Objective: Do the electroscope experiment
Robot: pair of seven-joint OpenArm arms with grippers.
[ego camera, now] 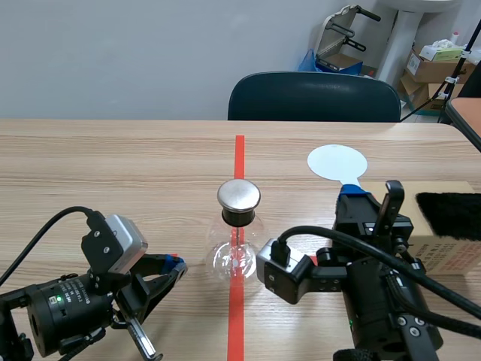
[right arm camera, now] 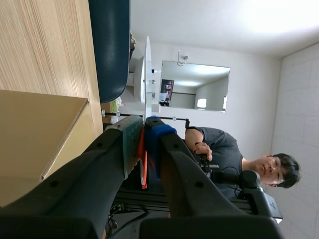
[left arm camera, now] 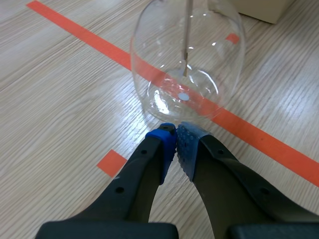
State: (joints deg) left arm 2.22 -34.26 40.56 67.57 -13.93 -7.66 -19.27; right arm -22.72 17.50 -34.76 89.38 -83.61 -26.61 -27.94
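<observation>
Box [ego camera: 453, 254]: right, black fur [ego camera: 449, 214] on top.
Chair [ego camera: 314, 98]: far.
Table [ego camera: 113, 165]: wood.
Left gripper [left arm camera: 175, 135]: fingers together, beside flask [ego camera: 237, 252].
Right gripper [right arm camera: 144, 137]: pinching disc [ego camera: 337, 162].

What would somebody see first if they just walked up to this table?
A round glass flask with a shiny metal cap stands on the red tape line in the middle. The right gripper grips a white disc, and the left gripper sits shut beside the flask.
</observation>
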